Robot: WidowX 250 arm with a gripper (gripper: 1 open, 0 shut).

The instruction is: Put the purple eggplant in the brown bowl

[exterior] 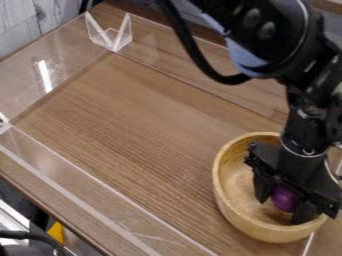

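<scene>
arm: reaching down | hand (286,196): pointing down, fingers closed on eggplant

Across most of the frame you see a wooden table top (147,130) with a brown grain running diagonally from the upper left towards the lower right. A clear acrylic barrier (54,160) edges it along the left and lower sides, catching pale reflections. At the top left of the frame, a small clear bracket (108,32) shaped like a V stands on the barrier's corner. In the bottom left corner you can make out dark cabling and a small yellow part (55,233), too blurred to identify.
</scene>
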